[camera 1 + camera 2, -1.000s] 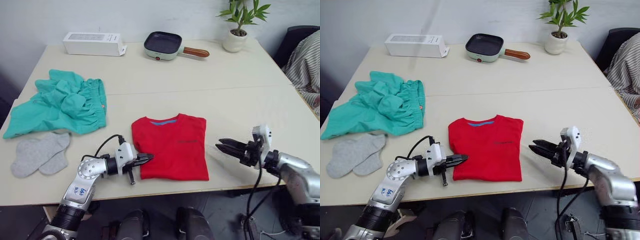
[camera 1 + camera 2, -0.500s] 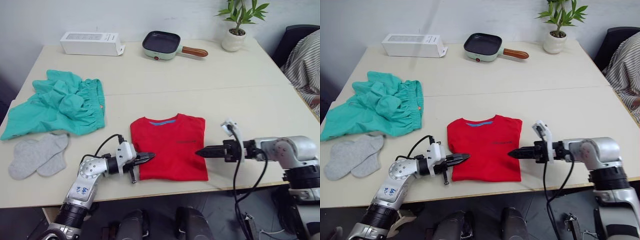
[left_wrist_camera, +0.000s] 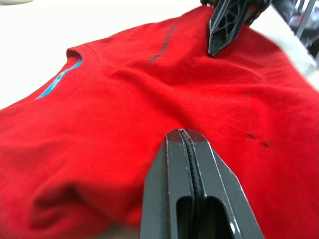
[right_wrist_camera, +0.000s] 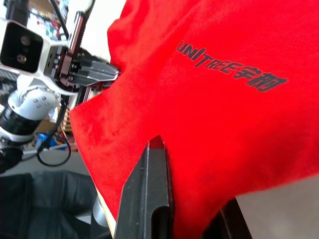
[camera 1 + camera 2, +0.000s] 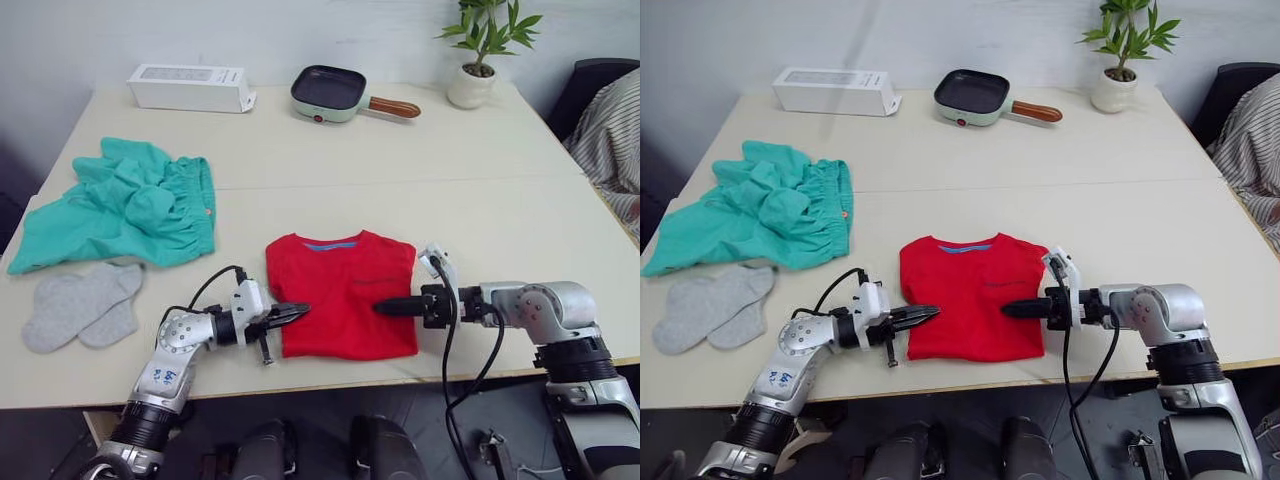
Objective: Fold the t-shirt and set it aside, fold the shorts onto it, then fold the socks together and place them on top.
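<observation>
The t-shirt lies folded near the table's front edge. Both hands, left and right, rest on it closed, only the right gripping it; sliding could rumple the folds.

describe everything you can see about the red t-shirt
The t-shirt is bright red, soft cotton-looking, with a blue inner neckband and small dark chest lettering. It lies flat near the table's front edge, sleeves tucked under into a rectangle, collar away from the robot. The shut left gripper meets its left edge; the shut right gripper pinches the cloth on its right half.
</observation>
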You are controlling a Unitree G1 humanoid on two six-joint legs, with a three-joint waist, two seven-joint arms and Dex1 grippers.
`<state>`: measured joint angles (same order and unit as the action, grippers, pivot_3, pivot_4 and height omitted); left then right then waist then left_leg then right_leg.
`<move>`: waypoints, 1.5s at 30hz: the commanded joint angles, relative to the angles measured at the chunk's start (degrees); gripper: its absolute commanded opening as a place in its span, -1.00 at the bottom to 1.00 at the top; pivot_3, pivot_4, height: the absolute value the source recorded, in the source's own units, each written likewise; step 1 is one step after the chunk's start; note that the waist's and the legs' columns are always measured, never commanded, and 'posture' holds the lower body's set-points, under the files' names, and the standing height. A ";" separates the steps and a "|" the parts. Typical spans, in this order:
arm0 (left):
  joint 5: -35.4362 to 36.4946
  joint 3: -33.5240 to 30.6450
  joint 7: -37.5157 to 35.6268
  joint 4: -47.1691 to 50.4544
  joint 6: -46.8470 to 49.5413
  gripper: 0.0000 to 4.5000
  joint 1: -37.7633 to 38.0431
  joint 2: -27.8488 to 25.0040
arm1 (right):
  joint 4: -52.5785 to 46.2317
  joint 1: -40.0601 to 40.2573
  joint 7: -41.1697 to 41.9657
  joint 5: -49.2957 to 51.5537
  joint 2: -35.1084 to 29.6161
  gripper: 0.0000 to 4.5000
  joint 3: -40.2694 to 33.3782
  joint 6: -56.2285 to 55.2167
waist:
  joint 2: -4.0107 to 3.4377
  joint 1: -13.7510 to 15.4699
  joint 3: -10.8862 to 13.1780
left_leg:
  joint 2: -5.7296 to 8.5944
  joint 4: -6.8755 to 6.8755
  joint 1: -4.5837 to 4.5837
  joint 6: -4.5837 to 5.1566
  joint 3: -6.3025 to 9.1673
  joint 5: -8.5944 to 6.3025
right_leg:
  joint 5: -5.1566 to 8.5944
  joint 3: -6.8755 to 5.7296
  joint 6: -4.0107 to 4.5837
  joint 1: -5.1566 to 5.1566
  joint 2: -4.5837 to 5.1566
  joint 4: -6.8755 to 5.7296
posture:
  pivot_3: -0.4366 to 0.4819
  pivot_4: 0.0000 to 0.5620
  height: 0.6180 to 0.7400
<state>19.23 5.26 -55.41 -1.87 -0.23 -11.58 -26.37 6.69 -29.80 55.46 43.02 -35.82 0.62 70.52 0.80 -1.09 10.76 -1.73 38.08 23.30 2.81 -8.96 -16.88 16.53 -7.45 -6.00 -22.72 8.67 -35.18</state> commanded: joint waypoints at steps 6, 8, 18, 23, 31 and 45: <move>12.98 -7.66 -2.64 17.19 14.76 0.17 2.73 -8.76 | 1.97 3.78 0.40 1.22 -10.31 -1.00 -10.63 2.15 | -0.22 0.93 0.13 | 0.03 -0.07 0.16 0.01 0.00 -0.09 | 0.00 -0.02 0.00 -0.15 -0.03 0.18 | -0.05 -0.47 1.00; 15.37 -9.37 -3.03 19.42 17.88 0.44 3.51 -10.97 | 4.83 5.30 2.01 -0.51 -14.57 -1.00 -11.77 0.17 | -0.26 0.97 0.16 | 0.03 -0.09 0.17 0.23 -0.01 0.02 | 0.00 -0.06 0.01 -0.15 -0.09 0.22 | -0.05 -0.47 1.00; 17.94 -11.83 -4.24 21.36 22.52 1.00 3.22 -14.22 | 31.99 -0.54 8.60 -15.66 -25.38 -1.00 -7.50 -20.43 | -0.55 0.73 0.33 | 0.00 -0.10 0.09 0.30 -0.44 0.07 | -0.03 -0.17 -0.07 -0.11 -0.15 0.40 | -0.05 -0.47 1.00; 17.55 -13.40 -4.23 21.80 22.94 1.00 3.43 -15.69 | 48.85 -11.78 9.74 -25.94 -25.73 -1.00 -2.83 -33.07 | -0.67 -0.39 0.40 | -0.03 -0.10 0.03 0.14 -0.85 0.04 | -0.03 -0.13 -0.06 -0.35 -0.17 0.24 | -0.05 -0.47 1.00; 17.98 -15.76 -3.38 23.01 24.88 1.00 4.15 -16.66 | 59.22 -20.35 12.69 -31.73 -23.85 -1.00 -1.56 -32.69 | -0.77 -0.66 0.46 | -0.09 -0.11 0.10 0.27 -1.01 0.16 | -0.03 -0.02 -0.06 -0.71 -0.21 -0.07 | -0.05 -0.47 1.00; 16.82 -18.55 -2.67 19.34 24.70 1.00 3.33 -17.17 | 53.98 -16.31 20.14 -37.19 -36.00 0.98 -4.44 -65.00 | -0.99 -0.85 0.59 | -0.02 -0.07 0.09 0.08 -1.10 0.04 | -0.03 0.07 -0.06 -0.81 -0.18 -0.23 | -0.05 -0.47 1.00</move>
<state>35.91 -11.38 -58.10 17.13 25.42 -8.59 -42.71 63.17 -45.82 72.88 5.24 -69.40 -1.63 11.61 -0.20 -1.94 11.34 -1.79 38.00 23.37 3.01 -10.10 -16.76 16.50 -7.37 -6.06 -23.54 8.44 -35.43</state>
